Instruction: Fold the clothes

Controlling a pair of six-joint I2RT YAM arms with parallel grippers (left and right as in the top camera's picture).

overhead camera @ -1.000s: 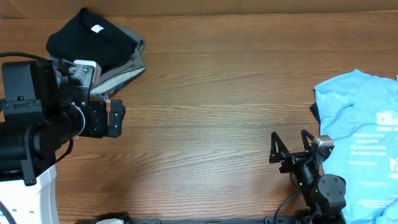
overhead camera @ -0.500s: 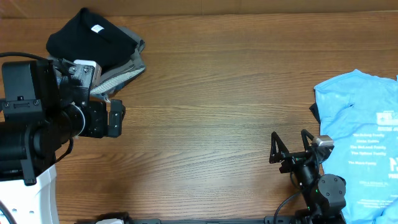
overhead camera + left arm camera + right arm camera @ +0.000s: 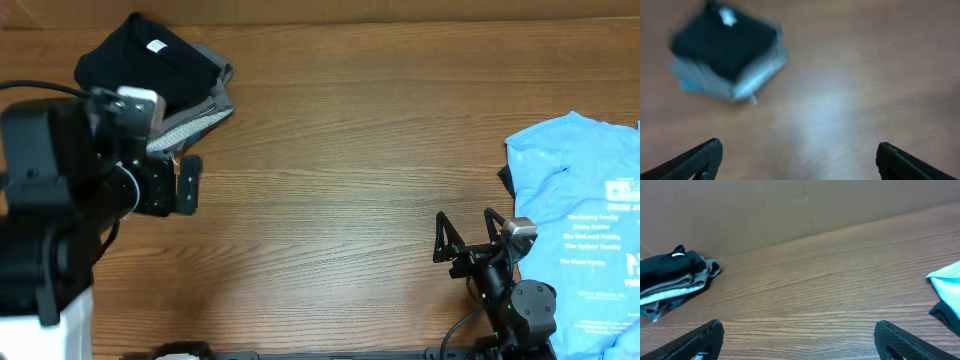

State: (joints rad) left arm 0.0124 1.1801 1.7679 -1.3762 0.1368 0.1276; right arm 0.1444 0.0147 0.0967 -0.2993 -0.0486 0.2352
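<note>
Folded black T-shirt on grey and blue pieces at far left corner of tabletop, light blue printed T-shirt at right edge, left fingers spread wide and empty, right fingers likewise

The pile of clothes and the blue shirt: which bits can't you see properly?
- Folded pile: in the overhead view the left arm covers its near edge. The left wrist view is blurred, so the layers cannot be counted.
- Light blue T-shirt: the right edge of the overhead view cuts it off, and its print is too small to read.
- Dark piece beneath it: mostly hidden by the shirt.
</note>
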